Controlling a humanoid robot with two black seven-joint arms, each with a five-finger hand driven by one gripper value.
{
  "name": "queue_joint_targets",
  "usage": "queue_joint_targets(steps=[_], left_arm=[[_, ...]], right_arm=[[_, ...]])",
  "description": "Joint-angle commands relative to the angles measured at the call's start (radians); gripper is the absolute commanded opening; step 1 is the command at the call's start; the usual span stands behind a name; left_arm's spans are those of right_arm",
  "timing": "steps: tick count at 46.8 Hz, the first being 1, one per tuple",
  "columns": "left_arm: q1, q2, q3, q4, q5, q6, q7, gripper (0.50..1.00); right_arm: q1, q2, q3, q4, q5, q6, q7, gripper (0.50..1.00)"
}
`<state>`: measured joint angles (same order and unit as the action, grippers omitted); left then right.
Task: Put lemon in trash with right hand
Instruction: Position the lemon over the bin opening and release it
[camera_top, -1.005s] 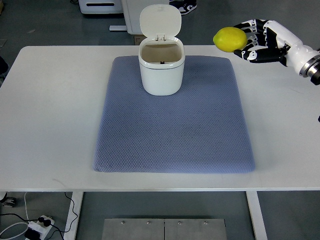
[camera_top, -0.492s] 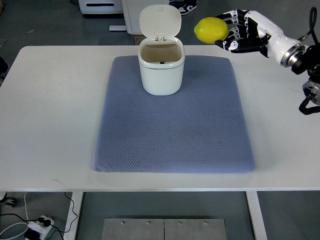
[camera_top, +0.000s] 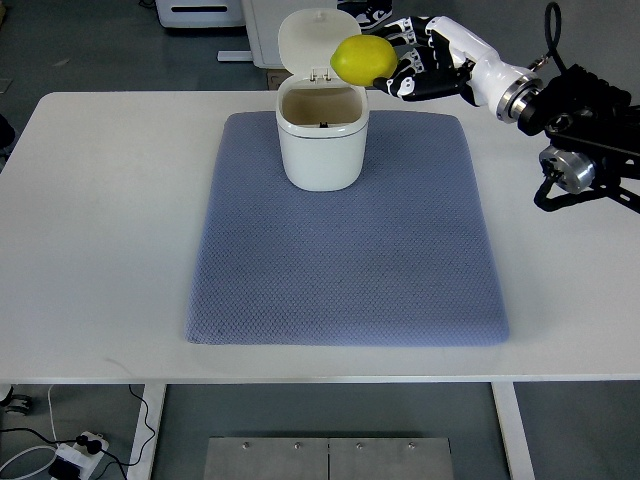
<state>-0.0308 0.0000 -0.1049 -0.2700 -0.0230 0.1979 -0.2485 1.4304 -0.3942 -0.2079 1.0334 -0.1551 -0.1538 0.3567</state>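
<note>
Gripping lemon (camera_top: 364, 60) — right hand (camera_top: 425, 68) fingers (camera_top: 405, 78) wrapped around its right side | above trash bin (camera_top: 322, 140) rim, lid open

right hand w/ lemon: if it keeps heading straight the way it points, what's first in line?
Probably the raised lid of the white trash bin: the right hand points left, and its lemon already overlaps the lid's edge. Height gap unclear.

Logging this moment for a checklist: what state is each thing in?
Lemon: held in the air, beside the bin's raised lid.
Right hand: shut on the lemon.
Bin: upright on the mat, lid open.
Mat: flat on the table.
</note>
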Motion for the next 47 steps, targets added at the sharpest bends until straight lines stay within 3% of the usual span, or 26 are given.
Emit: queue_joint_targets(steps=[1,26,47], left_arm=[[0.000,0.000,0.001,0.000,0.000,0.000,0.000,1.000],[0.000,0.000,0.001,0.000,0.000,0.000,0.000,1.000],[0.000,0.000,0.001,0.000,0.000,0.000,0.000,1.000]], right_arm=[[0.001,0.031,0.002,-0.035,0.000,0.000,-0.018,0.500],[0.012,0.236,-0.005,-0.239,0.068,0.002,-0.088,0.500],[-0.001,0.325,-0.007,-0.343,0.068,0.004,-0.122,0.500]])
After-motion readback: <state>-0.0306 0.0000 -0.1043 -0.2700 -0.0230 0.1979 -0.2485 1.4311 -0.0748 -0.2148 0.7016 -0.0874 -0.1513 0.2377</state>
